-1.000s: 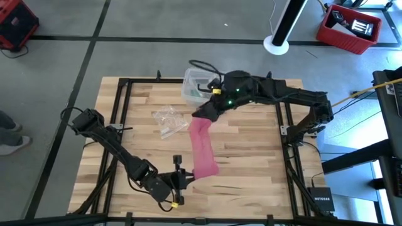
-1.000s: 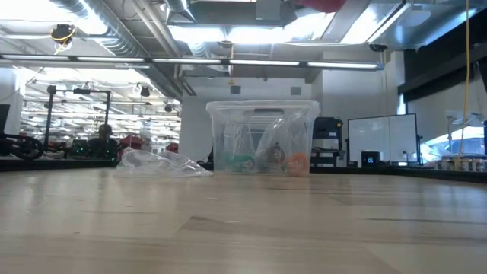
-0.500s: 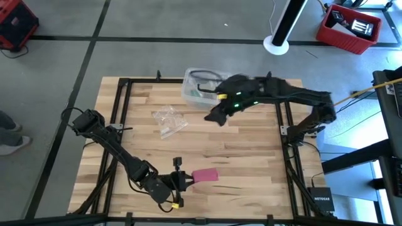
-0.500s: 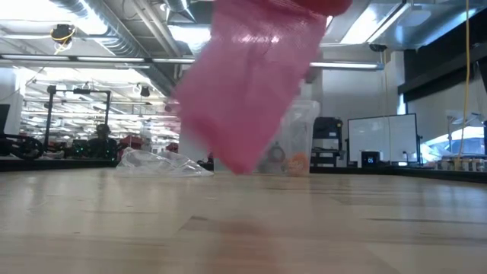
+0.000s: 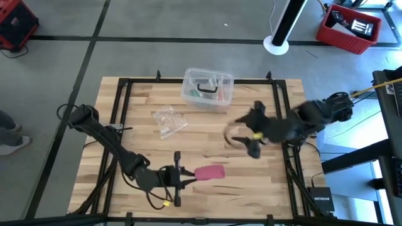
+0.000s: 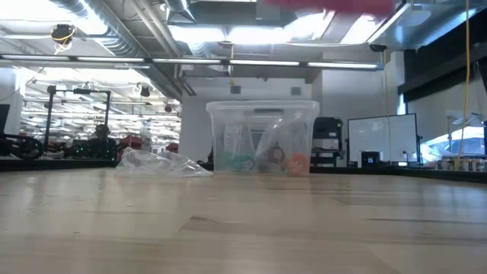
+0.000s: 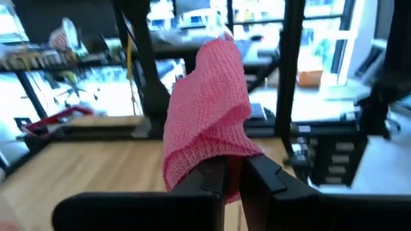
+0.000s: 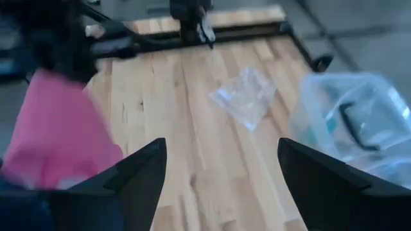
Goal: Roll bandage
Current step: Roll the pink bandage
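**Bandage pinched at the front edge, right arm clear**

While the left pincer [image 5: 187, 176] is clamped on one end of the bandage [image 5: 210, 172], near the middle of the bench's front edge, the strip hangs in the air rather than lying flat. A tidy roll would seem to need the free length laid out straight before winding, with the held end kept firmly gripped. The right pincer [image 5: 242, 139], fingers spread wide and empty, hovers towards the right edge. The bench [image 5: 251, 188] is pale butcher-block wood carrying a clear plastic box [image 5: 208, 88] at the back edge and a crumpled wrapper [image 5: 169, 120] nearby. Beyond it lies a bright workshop with a grey floor.
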